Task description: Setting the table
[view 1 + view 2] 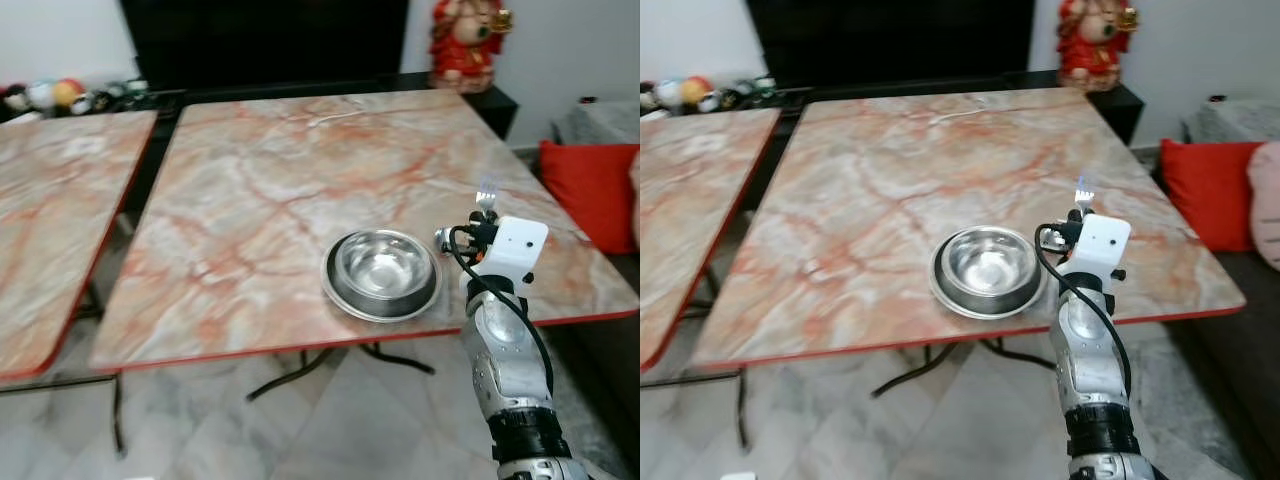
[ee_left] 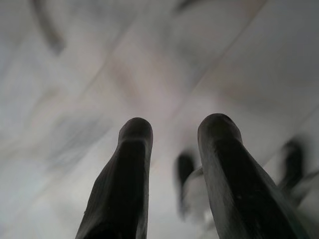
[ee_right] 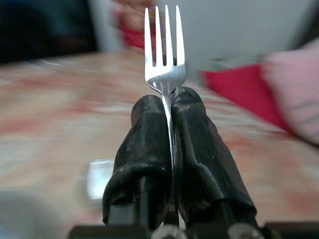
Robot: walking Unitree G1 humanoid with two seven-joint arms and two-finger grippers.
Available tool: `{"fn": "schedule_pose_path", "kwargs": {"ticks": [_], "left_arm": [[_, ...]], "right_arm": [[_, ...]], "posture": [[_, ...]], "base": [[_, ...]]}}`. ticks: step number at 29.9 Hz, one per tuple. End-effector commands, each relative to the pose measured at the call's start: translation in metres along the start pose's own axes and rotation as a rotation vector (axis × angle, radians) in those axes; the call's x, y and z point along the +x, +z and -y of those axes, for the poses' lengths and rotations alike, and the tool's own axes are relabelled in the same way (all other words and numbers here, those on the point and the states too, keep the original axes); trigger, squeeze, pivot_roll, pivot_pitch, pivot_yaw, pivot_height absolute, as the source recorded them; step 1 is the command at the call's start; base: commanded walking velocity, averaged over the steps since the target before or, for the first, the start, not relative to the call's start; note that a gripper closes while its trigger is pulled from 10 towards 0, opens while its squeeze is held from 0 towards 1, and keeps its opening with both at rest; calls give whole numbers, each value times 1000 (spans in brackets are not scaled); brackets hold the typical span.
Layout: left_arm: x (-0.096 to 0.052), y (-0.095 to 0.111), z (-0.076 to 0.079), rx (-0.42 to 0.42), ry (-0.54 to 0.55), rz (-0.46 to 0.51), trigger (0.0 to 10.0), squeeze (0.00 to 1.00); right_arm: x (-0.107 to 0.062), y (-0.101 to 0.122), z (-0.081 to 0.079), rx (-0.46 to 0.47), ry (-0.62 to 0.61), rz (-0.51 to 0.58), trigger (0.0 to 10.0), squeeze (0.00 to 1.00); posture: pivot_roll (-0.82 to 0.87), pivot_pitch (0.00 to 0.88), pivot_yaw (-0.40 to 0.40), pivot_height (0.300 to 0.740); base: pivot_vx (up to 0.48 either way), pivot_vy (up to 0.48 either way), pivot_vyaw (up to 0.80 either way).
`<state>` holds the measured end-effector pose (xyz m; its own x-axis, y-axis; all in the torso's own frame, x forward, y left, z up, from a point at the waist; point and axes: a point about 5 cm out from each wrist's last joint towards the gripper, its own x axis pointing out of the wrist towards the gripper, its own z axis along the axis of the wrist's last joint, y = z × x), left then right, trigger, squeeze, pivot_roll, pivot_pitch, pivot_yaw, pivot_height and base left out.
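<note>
A steel bowl [image 1: 383,268] sits in a steel plate [image 1: 345,297] near the front edge of the marble table [image 1: 280,180]. My right gripper [image 3: 167,102] is shut on a silver fork [image 3: 164,47], tines pointing up and away. In the eye views the fork [image 1: 487,193] sticks up above the white wrist, just right of the bowl and above the table's front right part. The left gripper [image 2: 172,132] hangs over the blurred floor with a gap between its two fingers.
A second marble table [image 1: 50,200] stands to the left with a gap between. A red cushion [image 1: 592,190] lies on a sofa to the right. A dark cabinet with a red figurine [image 1: 465,40] runs behind. Folding table legs [image 1: 300,372] show below.
</note>
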<state>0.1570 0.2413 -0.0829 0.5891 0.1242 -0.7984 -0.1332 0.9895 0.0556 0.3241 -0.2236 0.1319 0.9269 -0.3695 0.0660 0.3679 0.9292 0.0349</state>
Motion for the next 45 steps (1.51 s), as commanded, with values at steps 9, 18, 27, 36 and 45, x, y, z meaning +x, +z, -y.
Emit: {"fn": "schedule_pose_path", "kwargs": {"ticks": [9, 18, 27, 36, 45], "left_arm": [[-7, -19, -18, 11, 44, -65, 10000, 0], [-7, -19, -18, 16, 42, -68, 10000, 0], [-7, -19, -18, 23, 39, -71, 10000, 0], [-7, -19, -19, 25, 39, -72, 10000, 0], [-7, -18, -19, 25, 38, -70, 10000, 0]], "right_arm": [[4, 3, -12, -9, -30, -39, 10000, 0], [-4, -26, 6, -47, -133, -231, 10000, 0], [-6, -47, 3, -124, -50, -373, 10000, 0], [2, -49, 7, -144, -17, -400, 10000, 0], [13, -47, 9, -77, -41, -414, 10000, 0]], "posture": [[-61, 0, 18, 740], [-65, 2, 25, 740], [-63, 0, 30, 740], [-64, 0, 36, 740], [-61, 0, 42, 740]], "base": [[0, 0, 0], [0, 0, 0], [0, 0, 0], [0, 0, 0], [0, 0, 0]]}}
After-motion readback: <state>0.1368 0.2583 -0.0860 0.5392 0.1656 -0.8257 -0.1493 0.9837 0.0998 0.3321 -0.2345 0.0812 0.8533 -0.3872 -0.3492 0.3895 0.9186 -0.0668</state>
